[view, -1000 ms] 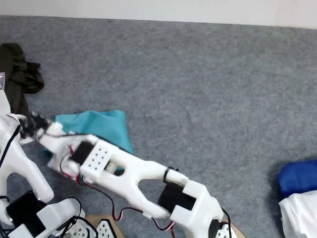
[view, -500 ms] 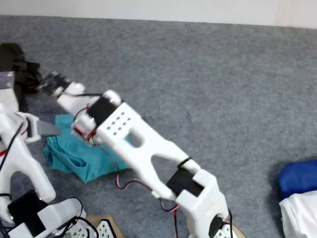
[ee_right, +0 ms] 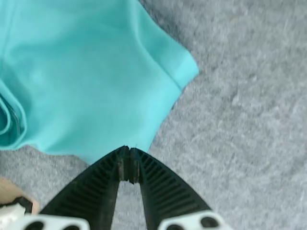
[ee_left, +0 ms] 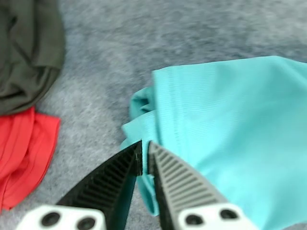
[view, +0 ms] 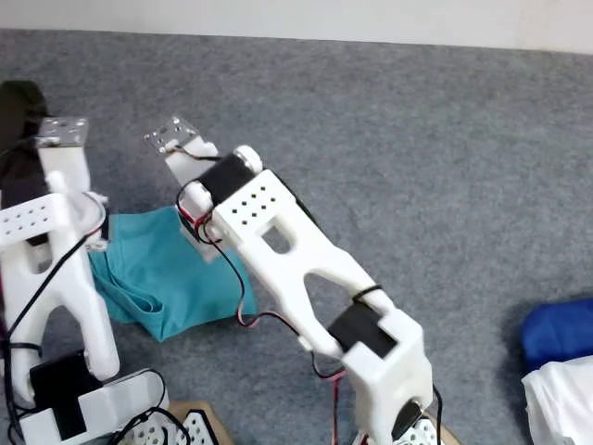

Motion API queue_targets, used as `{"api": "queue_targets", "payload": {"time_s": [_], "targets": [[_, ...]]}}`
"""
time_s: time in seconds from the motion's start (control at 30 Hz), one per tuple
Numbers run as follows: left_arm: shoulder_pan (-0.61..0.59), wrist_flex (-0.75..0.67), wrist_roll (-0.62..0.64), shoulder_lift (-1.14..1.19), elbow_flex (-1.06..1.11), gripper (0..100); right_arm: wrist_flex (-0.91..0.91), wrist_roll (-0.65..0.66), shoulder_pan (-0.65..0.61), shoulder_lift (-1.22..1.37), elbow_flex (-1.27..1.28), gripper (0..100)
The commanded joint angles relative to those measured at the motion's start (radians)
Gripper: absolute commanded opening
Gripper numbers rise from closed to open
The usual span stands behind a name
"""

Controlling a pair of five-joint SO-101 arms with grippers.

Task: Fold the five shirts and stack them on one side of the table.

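A teal shirt [view: 157,278] lies folded in a rough block on the grey carpet at the front left, with a layered edge [ee_left: 144,108] at one side. My left gripper [ee_left: 144,148] hangs shut and empty over that edge. Above the shirt's opposite border [ee_right: 81,81], my right gripper [ee_right: 128,155] is also shut with nothing in it. In the high view both white arms [view: 278,250] stand raised over the teal shirt. A dark olive shirt [ee_left: 29,48] and a red shirt [ee_left: 24,158] lie bunched beside it. A blue shirt [view: 556,329] and a white shirt [view: 561,399] sit at the right edge.
Grey carpet [view: 417,167] covers the table, bare across the middle and back. The dark shirt [view: 18,102] lies at the far left edge. The arm bases and a wooden strip [view: 185,413] stand at the front.
The right arm swung up and back from low at the front left, uncovering the teal shirt. The left arm shifted slightly. The teal shirt lies in about the same place.
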Motion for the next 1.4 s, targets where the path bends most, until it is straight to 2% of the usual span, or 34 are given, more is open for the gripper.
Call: {"api": "queue_targets", "payload": {"time_s": [0.0,0.23,0.47,0.63,1.1,1.37], "targets": [[0.048,0.008,0.009,-0.030,-0.010,1,-0.131,-0.012,0.005,-0.229,0.225,0.8],[0.082,0.014,0.009,-0.033,-0.013,1,-0.596,-0.008,0.018,-0.526,0.866,0.8],[0.128,0.008,0.009,-0.031,0.051,1,-0.780,-0.014,0.030,-0.549,1.023,0.8],[0.125,0.006,0.003,-0.031,0.134,1,-0.816,-0.015,0.027,-0.549,1.052,0.8],[-0.099,-0.051,0.002,-0.028,0.165,1,-0.816,-0.015,0.025,-0.549,1.053,0.8],[-0.117,-0.100,0.002,-0.028,0.186,1,-0.816,-0.015,0.028,-0.550,1.052,0.8]]}}
